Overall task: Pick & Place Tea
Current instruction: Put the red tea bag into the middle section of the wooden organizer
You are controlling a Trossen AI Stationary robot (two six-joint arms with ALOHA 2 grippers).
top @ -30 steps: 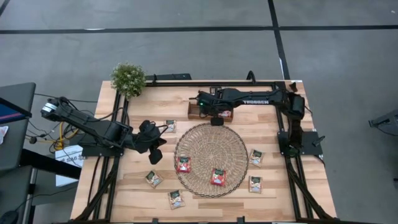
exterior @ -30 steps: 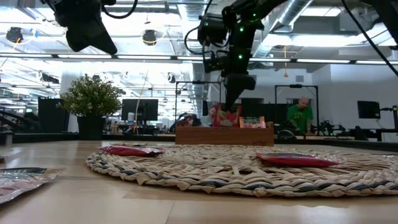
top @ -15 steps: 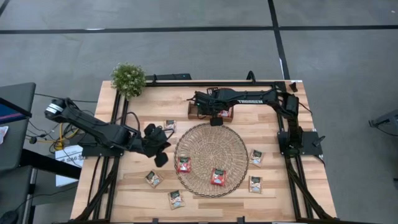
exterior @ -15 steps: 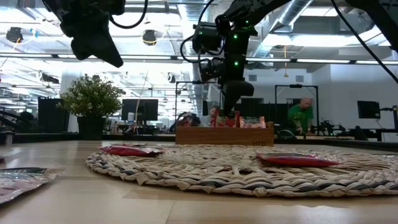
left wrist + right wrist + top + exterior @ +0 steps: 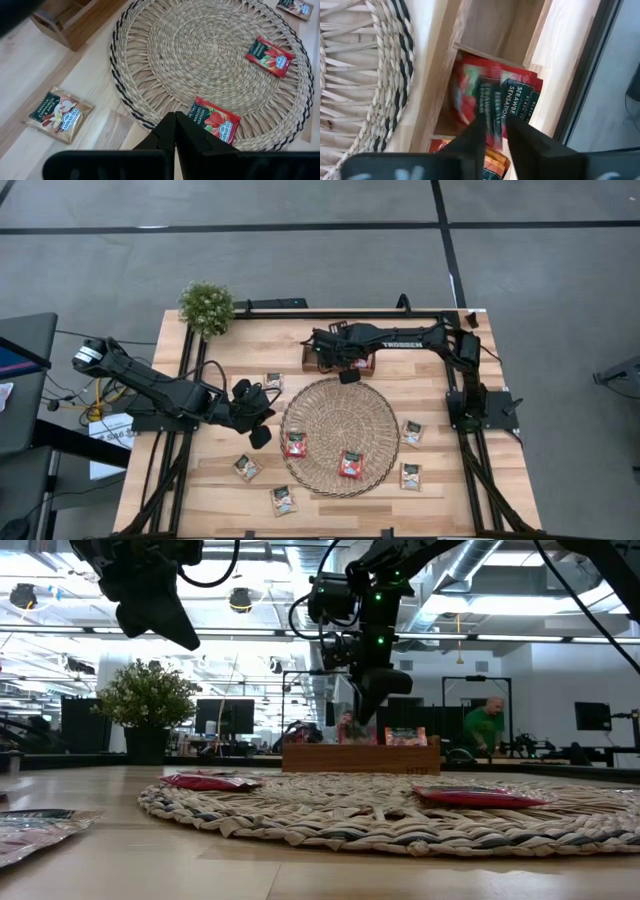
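Near edge of table [image 5: 470, 510]: whitish sachets with green print lying flat at [image 5: 283, 500] and [image 5: 247, 468] on the left, [image 5: 410, 476] and [image 5: 412, 432] on the right.
Label on whitish sachet [image 5: 59, 114]: "VANILLA CINNAMON", reads clearly in the left wrist view; lies on bare wood just beside the mat's rim.
Woven mat [image 5: 340, 395]: round, straw, dark-banded rim, centre of table; carries two red sachets at [image 5: 295, 444] and [image 5: 350, 464], one at its left edge, the other between its centre and near edge.
Label on red sachets: pale brand mark at one end, lettering too small to read with confidence.
Left gripper [image 5: 256, 420]: fingers pressed together, holding nothing, hovering above the table just left of the mat, over the rim beside the red sachet [image 5: 216, 118].
Lone sachet [image 5: 273, 381]: whitish, on the table left of the mat, farther back.
Wooden tray [image 5: 312, 358]: far side of the mat, divided into compartments; red sachets standing in it [image 5: 404, 736].
Right gripper [image 5: 345, 363]: over the tray, fingers slightly apart, tips at a bunch of red sachets [image 5: 492, 97] in one compartment; grip on them cannot be told.
Label on tray sachets: "STRAWBE… SENSATION".
Right arm: "TROSSEN" printed in white.
Far left corner: small potted plant [image 5: 206, 306].
Beyond table, low view: person in green top [image 5: 485, 727].
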